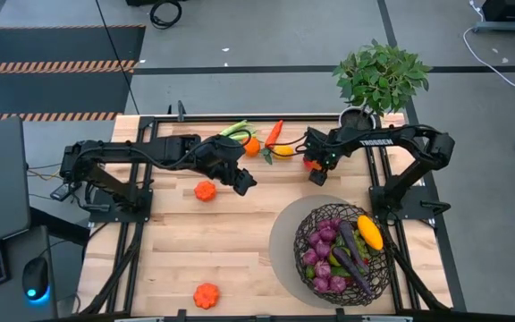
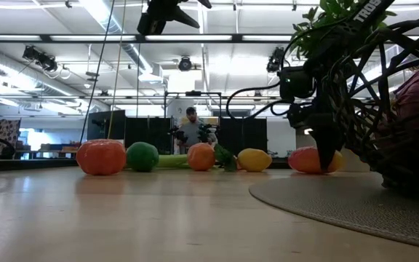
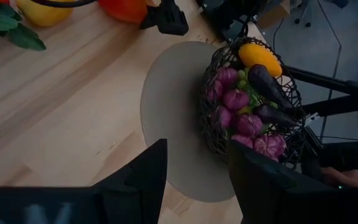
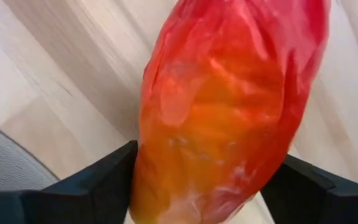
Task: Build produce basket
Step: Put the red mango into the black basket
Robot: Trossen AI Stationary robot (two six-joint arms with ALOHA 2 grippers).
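Seen from above only: the whole layout of the worktop [image 1: 168, 250], with one small pumpkin [image 1: 206, 295] near the front edge left of middle and a second pumpkin [image 1: 205, 190] near the middle. Seen only from table height: a round green lime [image 2: 142, 156] just right of a pumpkin in the back row, and a person [image 2: 190, 125] far off in the room.

Left gripper [image 1: 244, 182] raised over the middle of the worktop, fingers [image 3: 138, 177] parted about halfway, nothing between them, touching nothing. Along the back edge, left to right: a green leek [image 1: 233, 131], an orange [image 1: 251, 146], a carrot [image 1: 275, 132] and a yellow pepper [image 1: 282, 152].

Right gripper [image 1: 316, 170] lowered at the right end of that row, astride a red-orange pepper [image 4: 222, 112] lying on the wood. Close up, fingers [image 4: 104, 180] spread wide on either side of the pepper and close against it; firm pressure impossible to tell, pepper not lifted.

Behind it, at the back edge, a potted plant [image 1: 378, 76].

Basket [image 1: 375, 282] standing near the front right corner on a round grey mat [image 1: 284, 237]. Inside: many purple bulbs [image 3: 236, 99], dark eggplants [image 3: 267, 84], one yellow piece [image 3: 258, 56] on the side nearer the right edge, and a little green among them.
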